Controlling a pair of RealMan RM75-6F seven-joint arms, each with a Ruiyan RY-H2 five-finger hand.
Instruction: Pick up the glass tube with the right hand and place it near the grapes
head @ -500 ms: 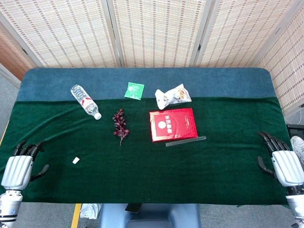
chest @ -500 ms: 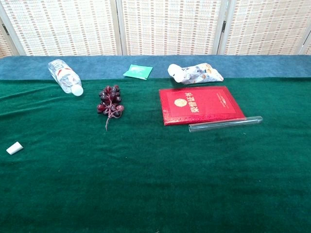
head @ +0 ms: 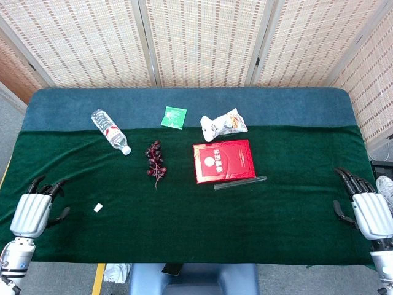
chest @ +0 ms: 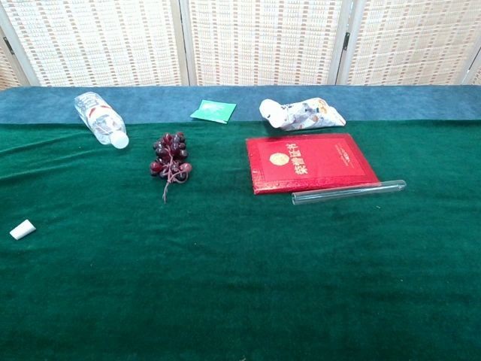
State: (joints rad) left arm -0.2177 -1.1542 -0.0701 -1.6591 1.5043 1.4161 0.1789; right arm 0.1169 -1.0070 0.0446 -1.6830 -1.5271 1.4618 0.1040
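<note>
- The glass tube point(head: 240, 182) is a thin clear cylinder lying flat on the green velvety cloth point(head: 184, 215), touching the near edge of the glossy red booklet point(head: 223, 161).
- Its long axis runs along that edge; the rounded end points away from the grapes point(head: 155, 161).
- The dark grapes lie left of the booklet.
- Right hand point(head: 365, 206) and left hand point(head: 34, 212) are above the table with fingers apart, holding nothing, partly cut off by the frame.

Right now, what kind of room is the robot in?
Probably a robot test room, not a home. Unrelated things, a glass tube, grapes and a red booklet, lie on a green-clothed table with woven folding screens behind.
</note>
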